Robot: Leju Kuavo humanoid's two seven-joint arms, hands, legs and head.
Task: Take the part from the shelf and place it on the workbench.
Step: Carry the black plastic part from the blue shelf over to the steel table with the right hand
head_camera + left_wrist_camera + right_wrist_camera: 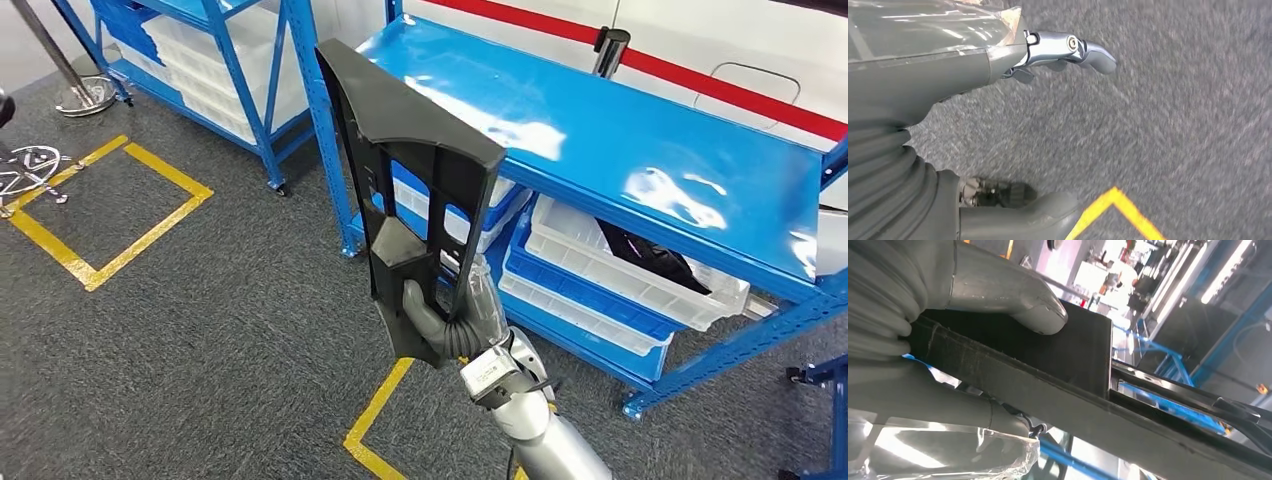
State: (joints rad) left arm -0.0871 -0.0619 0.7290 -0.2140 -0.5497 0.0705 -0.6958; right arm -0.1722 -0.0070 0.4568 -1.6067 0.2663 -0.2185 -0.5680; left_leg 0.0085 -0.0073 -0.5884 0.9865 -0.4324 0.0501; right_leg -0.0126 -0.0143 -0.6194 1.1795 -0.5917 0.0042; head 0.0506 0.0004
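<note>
The fingers (1013, 302) of the right hand (455, 325) clamp the lower end of the black plastic part (415, 190), thumb on one face and the rest behind; the left hand (1063, 50) hangs over grey carpet, fingers apart, holding nothing. The part is off the blue shelf (640, 150) and held upright in front of it, so pick-up looks done; carrying and setting down remain (no workbench is identifiable here). It is a long, flat, tapering panel with cut-out windows and ribs.
</note>
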